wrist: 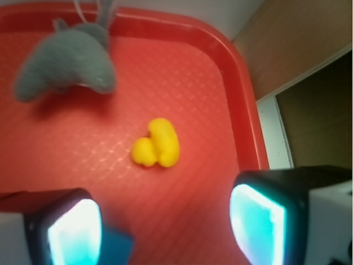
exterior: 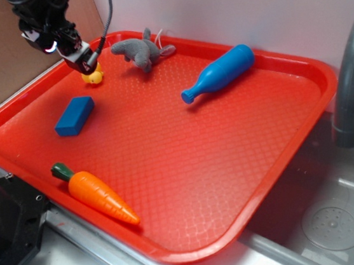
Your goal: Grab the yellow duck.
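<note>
Jaws of your gripper (wrist: 165, 221) are spread over the yellow duck (wrist: 156, 143) (upper left of the exterior frame), presumably so you can descend and pinch.

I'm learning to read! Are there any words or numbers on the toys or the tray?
None. No words, numbers or signs show on the yellow duck, blue block, blue bottle, carrot, grey plush toy or red tray.
</note>
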Tool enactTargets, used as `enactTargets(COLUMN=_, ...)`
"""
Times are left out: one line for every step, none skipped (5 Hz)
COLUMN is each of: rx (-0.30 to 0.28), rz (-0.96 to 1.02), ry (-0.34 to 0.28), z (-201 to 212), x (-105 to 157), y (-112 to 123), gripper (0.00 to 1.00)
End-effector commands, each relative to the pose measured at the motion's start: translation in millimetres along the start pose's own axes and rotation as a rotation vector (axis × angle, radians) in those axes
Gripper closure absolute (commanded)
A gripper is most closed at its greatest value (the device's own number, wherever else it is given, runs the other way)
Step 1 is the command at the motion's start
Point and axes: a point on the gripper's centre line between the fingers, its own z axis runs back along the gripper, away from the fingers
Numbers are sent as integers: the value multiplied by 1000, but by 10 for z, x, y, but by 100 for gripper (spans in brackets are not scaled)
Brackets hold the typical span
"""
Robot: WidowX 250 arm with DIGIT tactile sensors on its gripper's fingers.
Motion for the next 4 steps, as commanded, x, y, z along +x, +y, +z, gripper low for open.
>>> enactTargets(rx=-32, rz=-51, ry=-64, z=-221, x=153, y=49, gripper=0)
enactTargets(rx=-53, rz=-72, ry=-57, z=-356, x=179, y=32, gripper=0)
enactTargets(rx=-61, rz=-75, ry=-42, z=-447, x=186, y=22, gripper=0)
enactTargets(rx=-50, rz=-35, ry=-36, z=-512, x=149, y=-6, gripper=100)
